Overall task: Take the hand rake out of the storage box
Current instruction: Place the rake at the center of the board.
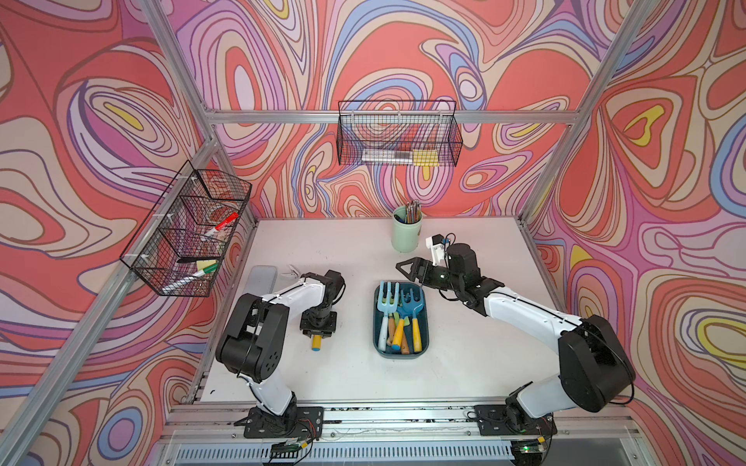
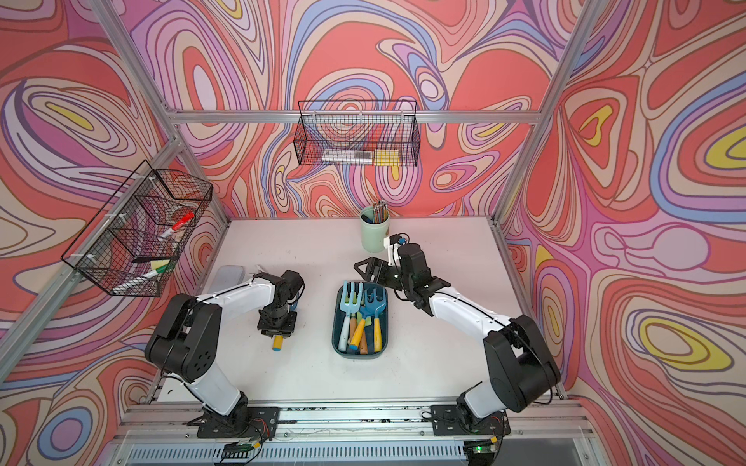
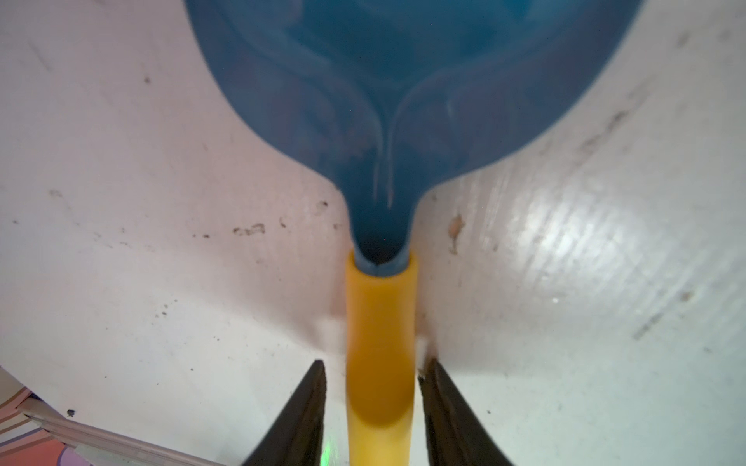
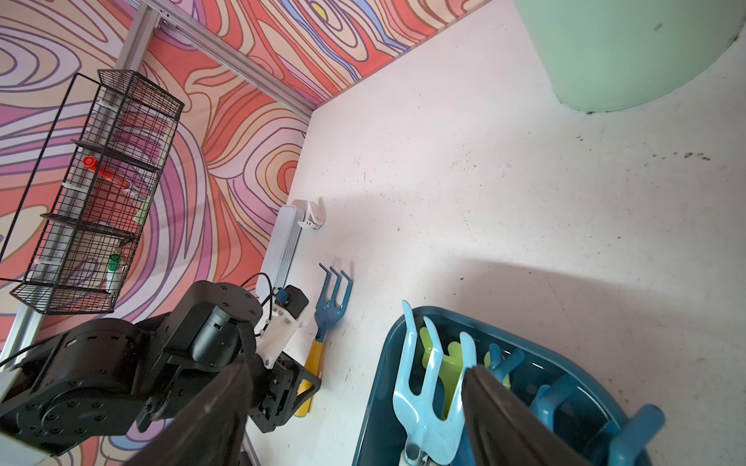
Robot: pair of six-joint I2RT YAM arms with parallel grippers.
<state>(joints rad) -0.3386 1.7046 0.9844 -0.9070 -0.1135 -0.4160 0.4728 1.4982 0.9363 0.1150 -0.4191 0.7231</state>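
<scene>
The hand rake (image 4: 331,310) is out of the storage box (image 1: 399,354) and lies flat on the white table (image 1: 343,242), on the left side of the box and a little apart from it. It has a dark blue head with three prongs and a yellow handle. In both top views only the end of the yellow handle pokes out from under the left arm. The left gripper (image 3: 375,363) sits right over the handle. In the left wrist view its two black fingers (image 3: 306,411) stand on each side of the handle with a thin gap on both sides, so the jaws are open a bit and do not squeeze the rake. The right gripper (image 1: 407,269) hangs just past the far end of the box. Its jaws are spread wide and it has nothing in them. Inside the box there are more garden tools in a pile, and a pale blue rake (image 1: 388,296) lies on top. A green cup (image 1: 406,236) full of pencils stands near the back of the table. A flat grey lid (image 1: 261,278) lies by the left edge of the table
</scene>
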